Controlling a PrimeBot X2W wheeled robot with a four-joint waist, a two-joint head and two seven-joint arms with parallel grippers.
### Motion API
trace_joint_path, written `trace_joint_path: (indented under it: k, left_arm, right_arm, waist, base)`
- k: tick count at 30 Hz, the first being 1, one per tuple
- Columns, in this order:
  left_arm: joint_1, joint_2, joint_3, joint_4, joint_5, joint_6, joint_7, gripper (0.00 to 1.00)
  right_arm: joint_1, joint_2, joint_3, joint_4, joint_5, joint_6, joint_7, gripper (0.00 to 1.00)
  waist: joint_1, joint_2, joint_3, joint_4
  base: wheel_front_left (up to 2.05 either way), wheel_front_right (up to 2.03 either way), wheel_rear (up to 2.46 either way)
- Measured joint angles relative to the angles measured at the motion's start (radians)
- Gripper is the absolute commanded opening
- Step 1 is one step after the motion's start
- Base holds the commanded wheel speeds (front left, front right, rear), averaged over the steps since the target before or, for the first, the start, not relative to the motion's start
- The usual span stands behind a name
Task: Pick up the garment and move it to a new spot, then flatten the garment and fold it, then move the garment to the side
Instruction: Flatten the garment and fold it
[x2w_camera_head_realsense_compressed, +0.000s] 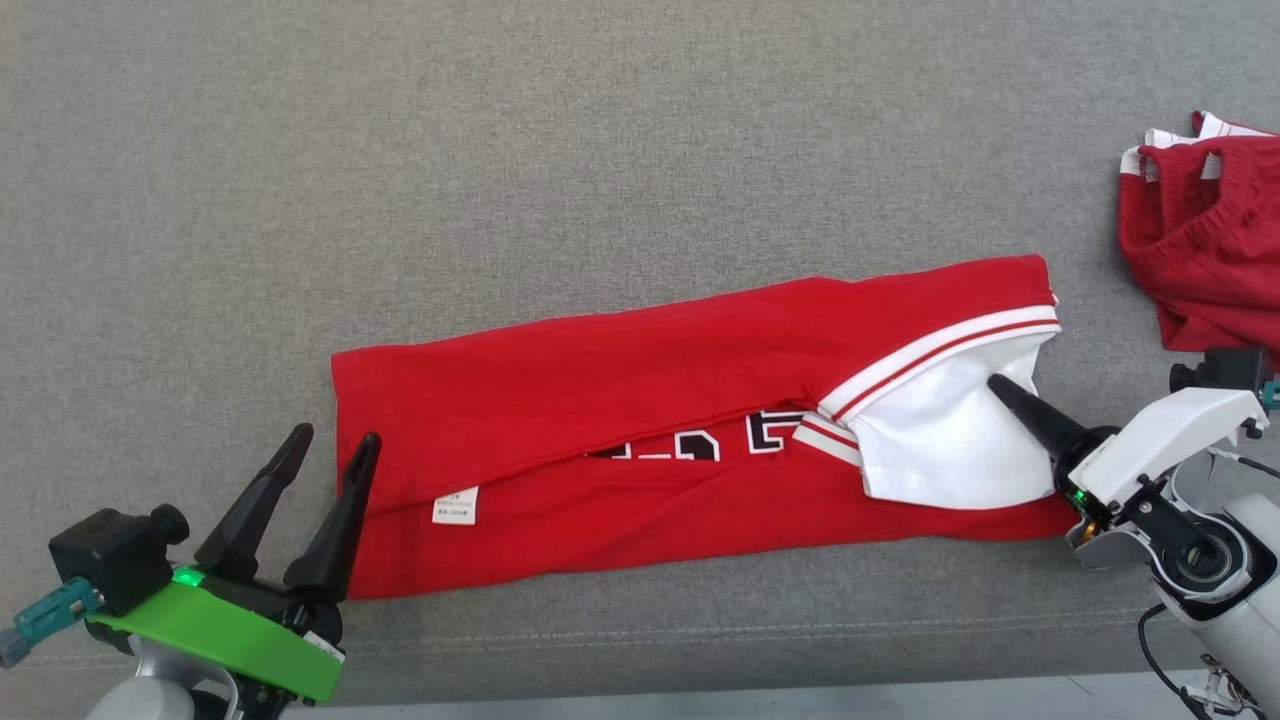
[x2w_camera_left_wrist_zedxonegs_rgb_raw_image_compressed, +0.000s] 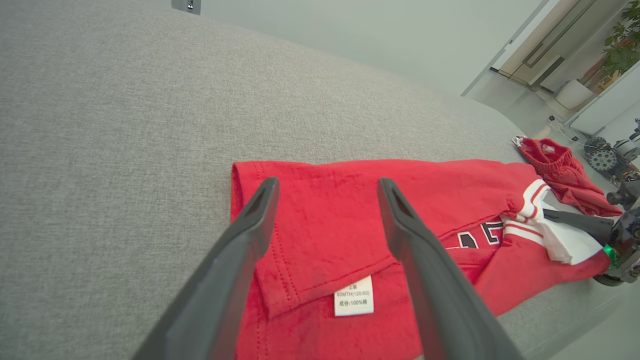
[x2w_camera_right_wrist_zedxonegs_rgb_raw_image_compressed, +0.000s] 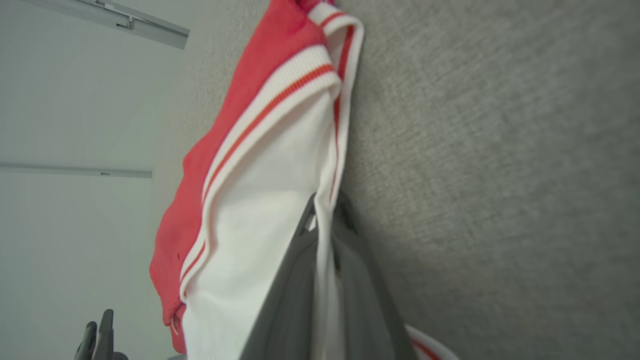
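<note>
The garment (x2w_camera_head_realsense_compressed: 650, 400) is a red shirt with white sleeves and black lettering, lying folded lengthwise across the grey cushion. Its care label (x2w_camera_head_realsense_compressed: 455, 506) shows near the left end. My left gripper (x2w_camera_head_realsense_compressed: 335, 437) stands open at that left end, one finger over the hem; in the left wrist view its fingers straddle the red hem corner (x2w_camera_left_wrist_zedxonegs_rgb_raw_image_compressed: 327, 182) above the label (x2w_camera_left_wrist_zedxonegs_rgb_raw_image_compressed: 354, 296). My right gripper (x2w_camera_head_realsense_compressed: 995, 382) is shut on the white sleeve (x2w_camera_head_realsense_compressed: 940, 440) at the right end. In the right wrist view the fingers (x2w_camera_right_wrist_zedxonegs_rgb_raw_image_compressed: 325, 205) pinch the sleeve's white edge (x2w_camera_right_wrist_zedxonegs_rgb_raw_image_compressed: 260, 200).
A second red garment (x2w_camera_head_realsense_compressed: 1210, 240) with white trim lies bunched at the far right of the grey cushion (x2w_camera_head_realsense_compressed: 600, 150). The cushion's front edge (x2w_camera_head_realsense_compressed: 700, 690) runs just below the shirt, with pale floor beyond. Bare cushion spreads behind the shirt.
</note>
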Motion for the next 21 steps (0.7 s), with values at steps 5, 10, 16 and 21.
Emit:
trace_joint_path:
  k: [5, 10, 16, 21]
  left_arm:
    - [0.000, -0.007, 0.016, 0.001, 0.000, 0.000, 0.000, 1.00]
    - [0.001, -0.014, 0.033, 0.001, 0.000, 0.000, 0.000, 1.00]
    - [0.001, -0.022, 0.034, -0.004, 0.000, 0.000, 0.000, 1.00]
    - [0.001, -0.039, 0.048, -0.006, 0.000, 0.000, 0.000, 1.00]
  right_arm:
    - [-0.018, -0.014, -0.020, 0.007, 0.002, 0.007, 0.000, 0.00]
    - [-0.043, -0.054, -0.043, 0.007, 0.002, 0.017, 0.000, 0.00]
    - [-0.048, -0.118, -0.070, 0.002, 0.002, 0.018, 0.003, 0.00]
    - [-0.048, -0.153, -0.088, -0.037, 0.001, 0.027, 0.003, 0.00]
  waist:
    - [0.0000, 0.0000, -0.002, -0.005]
    - [0.0000, 0.0000, -0.010, -0.018]
    - [0.0000, 0.0000, -0.015, -0.030]
    - [0.0000, 0.0000, -0.018, -0.033]
  base:
    - [0.00, 0.00, 0.00]
    - [0.00, 0.00, 0.00]
    - [0.00, 0.00, 0.00]
    - [0.00, 0.00, 0.00]
